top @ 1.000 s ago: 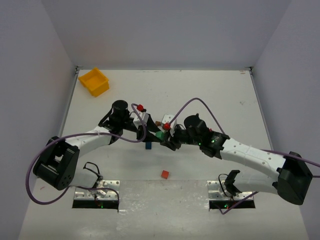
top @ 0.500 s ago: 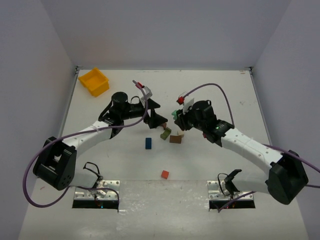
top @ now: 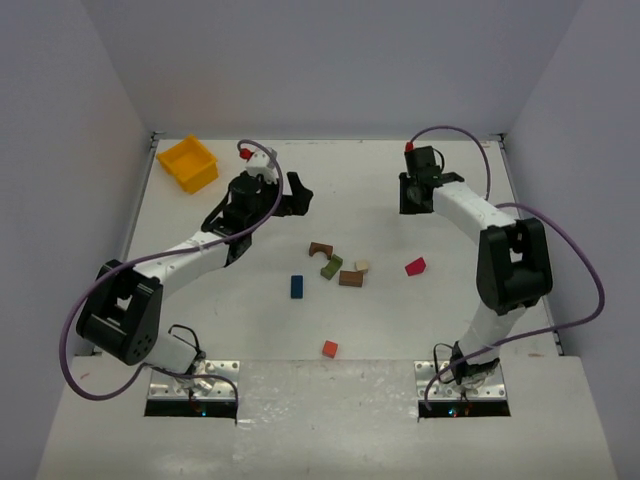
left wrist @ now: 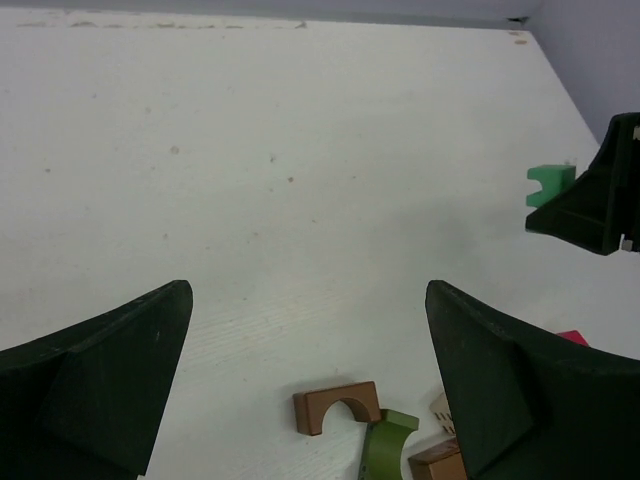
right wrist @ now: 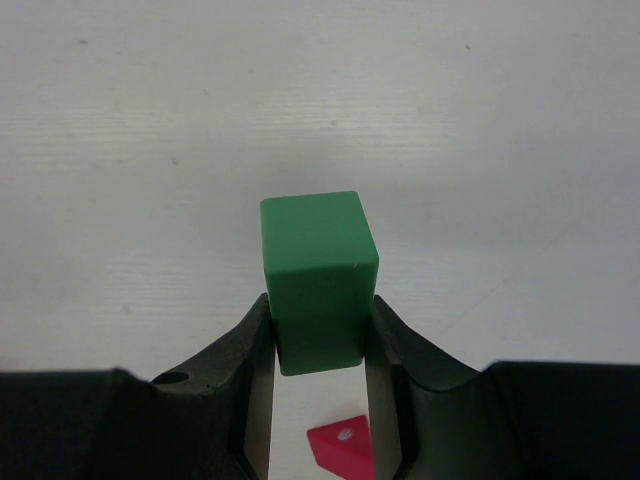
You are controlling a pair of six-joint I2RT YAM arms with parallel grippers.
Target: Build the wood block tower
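Top external | no tower yet: loose blocks (top: 350, 279) lie scattered on the worktop (top: 400, 330), none stacked | right hand (right wrist: 318, 322) clenched on green block (right wrist: 318, 250), well apart from them | left hand (top: 297, 196) spread wide, empty | all stacking looks still to do

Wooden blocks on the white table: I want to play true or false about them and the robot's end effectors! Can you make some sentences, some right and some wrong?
1. The right end effector is shut on a green wooden block. True.
2. The left end effector holds the brown wooden arch. False: its jaws stand open and empty, and the arch lies on the white table.
3. The yellow plastic bin sits in the far left corner. True.
4. The magenta wooden block lies inside the bin. False: it lies on the table, far from the bin.
5. The blocks form a tall tower. False: they lie loose on the table.
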